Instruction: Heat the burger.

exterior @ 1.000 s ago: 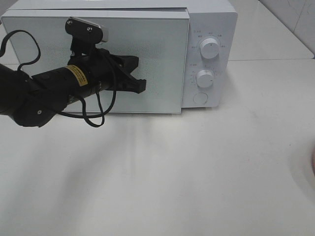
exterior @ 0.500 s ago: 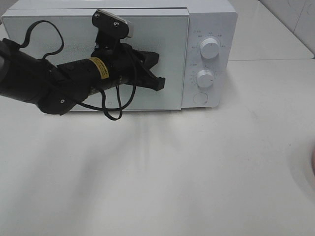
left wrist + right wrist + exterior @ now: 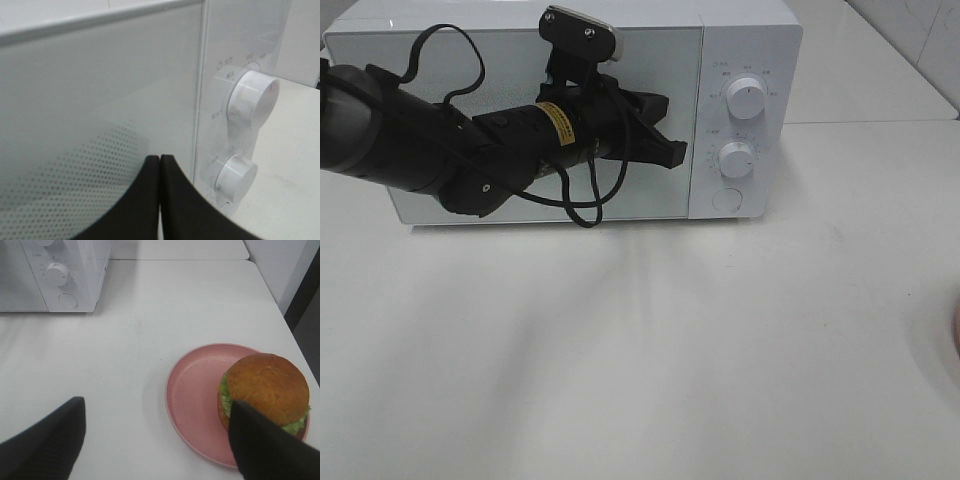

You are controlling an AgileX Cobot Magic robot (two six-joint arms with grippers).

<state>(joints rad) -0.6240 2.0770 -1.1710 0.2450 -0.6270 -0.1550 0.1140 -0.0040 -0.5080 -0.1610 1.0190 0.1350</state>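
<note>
The burger [image 3: 262,390], with a golden-brown bun and green lettuce, sits on a pink plate [image 3: 192,395] and shows only in the right wrist view. My right gripper [image 3: 156,402] is open and empty above the table. One finger [image 3: 265,450] overlaps the burger's near side. My left gripper [image 3: 672,157] is shut and empty. Its tips are at the right edge of the white microwave's door [image 3: 500,60], close to the control panel. In the left wrist view the fingers [image 3: 172,200] are pressed together in front of the door [image 3: 75,125].
The microwave [image 3: 750,40] stands at the back of the white table, door flush with its body. Two knobs [image 3: 747,100] [image 3: 736,160] and a round button [image 3: 725,200] are on its right panel. A sliver of the pink plate [image 3: 957,335] shows at the right edge.
My left arm has swept right across the microwave front. The door, which stood slightly ajar, has swung flush with the body.
</note>
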